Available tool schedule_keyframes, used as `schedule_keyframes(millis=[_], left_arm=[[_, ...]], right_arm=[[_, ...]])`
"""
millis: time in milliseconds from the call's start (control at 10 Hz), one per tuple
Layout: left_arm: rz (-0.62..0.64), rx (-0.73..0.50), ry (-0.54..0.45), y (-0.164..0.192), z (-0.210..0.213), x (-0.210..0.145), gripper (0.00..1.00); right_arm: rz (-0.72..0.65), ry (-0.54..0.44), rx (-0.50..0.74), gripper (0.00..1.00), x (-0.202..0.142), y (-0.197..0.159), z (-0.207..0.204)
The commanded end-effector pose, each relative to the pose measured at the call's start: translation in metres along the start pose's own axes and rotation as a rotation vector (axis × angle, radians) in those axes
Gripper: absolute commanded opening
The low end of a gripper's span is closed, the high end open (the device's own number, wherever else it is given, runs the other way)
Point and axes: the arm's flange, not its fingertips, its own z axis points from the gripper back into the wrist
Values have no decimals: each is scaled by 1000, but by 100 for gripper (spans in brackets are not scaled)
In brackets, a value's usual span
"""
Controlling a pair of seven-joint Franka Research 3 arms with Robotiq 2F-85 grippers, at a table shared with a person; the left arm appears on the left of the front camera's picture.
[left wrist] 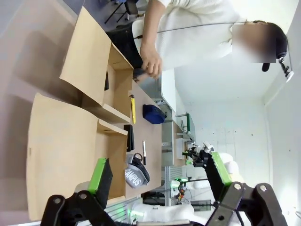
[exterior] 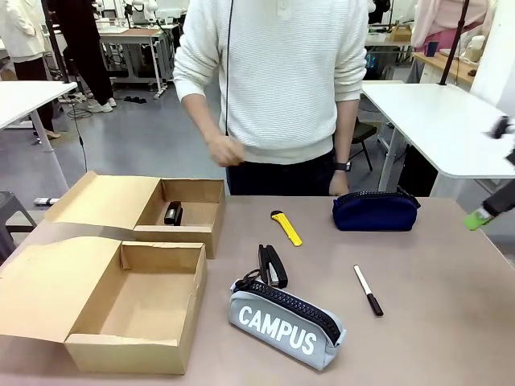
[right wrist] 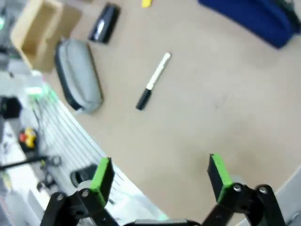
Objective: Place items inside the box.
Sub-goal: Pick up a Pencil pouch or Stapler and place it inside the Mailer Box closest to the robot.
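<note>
The grey "CAMPUS" pencil case (exterior: 286,322) lies on the table near its front edge, with the black stapler (exterior: 272,264) just behind it. The yellow utility knife (exterior: 286,227) is mid-table and the navy pouch (exterior: 375,211) lies farther right. To the right of the case is the white marker (exterior: 368,289). Two open cardboard boxes stand at the left, a near one (exterior: 137,301) and a far one (exterior: 193,229). My right gripper (right wrist: 161,162) is open above the table's right edge, well to the right of the marker (right wrist: 154,81). My left gripper (left wrist: 157,162) is open, raised off to the side of the boxes (left wrist: 70,136).
A small black object (exterior: 173,213) lies inside the far box. A person in a white sweater stands at the far edge, with one hand (exterior: 225,150) raised and the other (exterior: 339,183) by the pouch. My right arm's green pad (exterior: 479,217) shows at the right edge.
</note>
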Motion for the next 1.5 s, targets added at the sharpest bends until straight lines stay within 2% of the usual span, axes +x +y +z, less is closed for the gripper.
schedule_keyframes(millis=[0,100,200,300,400,500,600,700,800,900,1000,1200,1300,1400], left_arm=[[-20,-26,-7,-1,0,1,100],[-20,-26,-7,-1,0,1,100],[-20,-26,-7,-1,0,1,100],[-20,-26,-7,-1,0,1,100],[-20,-26,-7,-1,0,1,100],[-20,-26,-7,-1,0,1,100],[-20,-26,-7,-1,0,1,100],[-20,-26,-7,-1,0,1,100],[-20,-26,-7,-1,0,1,100],[-20,-26,-7,-1,0,1,100],[-20,-26,-7,-1,0,1,100],[-20,-26,-7,-1,0,1,100],[-20,-26,-7,-1,0,1,100],[-20,-26,-7,-1,0,1,100]], right_arm=[[423,189,-138,100,51,-51,-3],[441,192,-178,100,66,-57,-13],[300,56,-229,100,75,-62,-14],[270,190,-68,100,54,-37,-25],[270,190,-68,100,54,-37,-25],[319,183,-140,100,78,-56,-27],[458,1,-246,100,71,-57,-17],[739,-92,-312,100,97,-73,-15],[899,-63,-347,100,119,-79,-24],[1019,-37,-318,100,140,-87,-37],[1056,-47,-269,100,154,-98,-45],[1126,-94,-258,100,173,-115,-55],[1107,-56,-257,100,179,-125,-65],[1053,-129,-283,100,160,-129,-46]])
